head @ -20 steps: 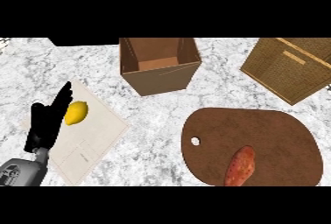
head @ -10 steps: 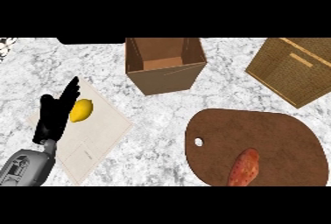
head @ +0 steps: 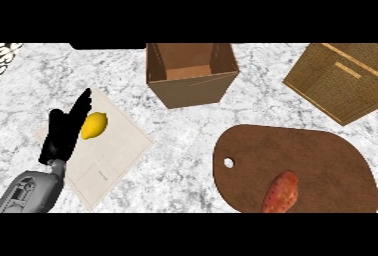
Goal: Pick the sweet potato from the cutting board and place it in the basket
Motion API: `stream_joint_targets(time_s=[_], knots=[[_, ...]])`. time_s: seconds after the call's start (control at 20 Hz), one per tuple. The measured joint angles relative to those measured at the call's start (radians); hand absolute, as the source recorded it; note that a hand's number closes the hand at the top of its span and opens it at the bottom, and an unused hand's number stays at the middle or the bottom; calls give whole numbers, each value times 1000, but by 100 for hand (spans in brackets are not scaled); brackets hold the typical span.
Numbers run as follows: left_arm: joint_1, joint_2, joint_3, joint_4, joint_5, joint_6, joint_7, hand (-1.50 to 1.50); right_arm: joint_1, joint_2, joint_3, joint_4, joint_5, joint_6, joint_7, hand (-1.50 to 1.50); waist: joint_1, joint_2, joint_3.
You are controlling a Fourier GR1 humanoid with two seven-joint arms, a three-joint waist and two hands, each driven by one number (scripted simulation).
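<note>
while the sweet potato (head: 281, 193) lies on the cutting board (head: 295, 155), the left hand (head: 65, 131) rests with fingers straight beside a lemon (head: 94, 125).

A sweet potato (head: 281, 193) is lying on the lower part of a brown cutting board (head: 310, 150) on the marble desk (head: 184, 130). The left robot hand (head: 65, 131) is resting open, fingers up, over a pale mat (head: 111, 150) beside a lemon (head: 94, 125). An open wooden box (head: 192, 75) and a woven basket (head: 339, 80) are standing behind.
</note>
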Motion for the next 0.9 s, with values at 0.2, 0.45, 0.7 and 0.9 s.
stream_joint_targets(time_s=[0.2,0.45,0.7,0.9], knots=[[-8,-5,13,-15,-6,-15,29,0,-45,44,58,41,60,0,-2,-150,3,0,0],[-7,-25,27,-9,-23,-30,23,0,-127,95,162,95,170,-3,25,-150,7,2,-1],[-10,-35,47,-20,-40,-45,45,0,-185,144,224,155,306,-6,20,-150,5,1,-1],[-5,-50,68,-15,-53,-63,36,0,-268,184,253,205,373,-2,50,-150,7,2,-1]])
